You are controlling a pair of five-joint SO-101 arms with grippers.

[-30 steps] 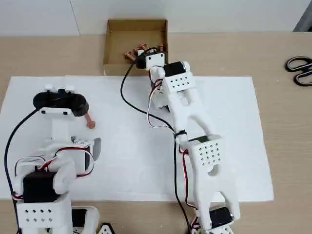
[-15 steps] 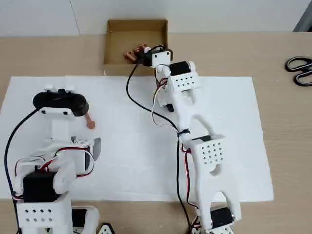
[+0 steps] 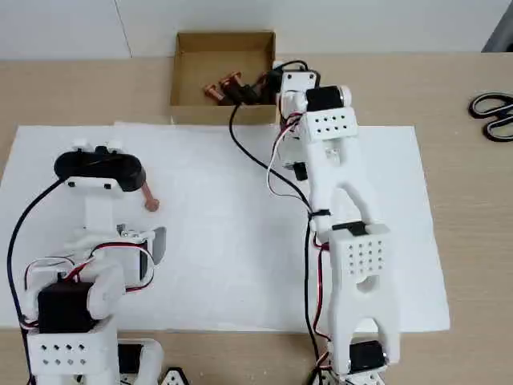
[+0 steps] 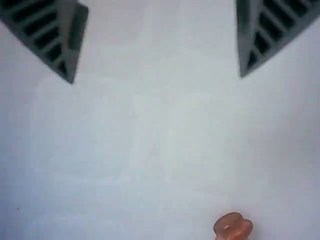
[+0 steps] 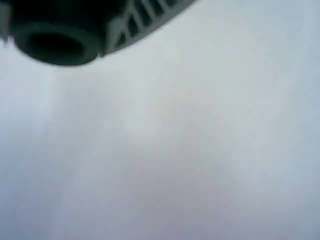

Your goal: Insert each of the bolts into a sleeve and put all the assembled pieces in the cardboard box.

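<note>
I am holding my left gripper (image 4: pixel 156 75) wide open above the white paper sheet (image 3: pixel 216 241), with its 2 dark ribbed fingers (image 4: pixel 55 35) standing far apart and nothing between them. 1 copper-coloured bolt (image 3: pixel 149 198) is lying loose on the sheet just beside my left arm's black wrist housing. From the left wrist view its round head (image 4: pixel 233 226) is sitting apart from both fingers, touching neither.

I am stretching my right arm across the sheet to the cardboard box (image 3: pixel 208 60), and my right gripper (image 3: pixel 255 88) is hanging at the box's near right corner. I cannot tell how it stands or whether it is gripping anything. In the right wrist view a dark rounded part (image 5: pixel 55 42) is showing over a pale, blurred surface.

A small cluster of copper-coloured assembled pieces (image 3: pixel 223 87) is lying inside the box against its near wall, just beside my right gripper. How many there are is too small to tell.

The sheet is covering most of a light wooden table (image 3: pixel 80 88), and the box is sitting on the bare wood just past the sheet's far edge. A black cable (image 3: pixel 240 144) is trailing from my right wrist over the sheet. A pair of black-handled scissors (image 3: pixel 493 115) is lying on the wood, well apart from everything. A white wall (image 3: pixel 321 20) is rising behind the table.
</note>
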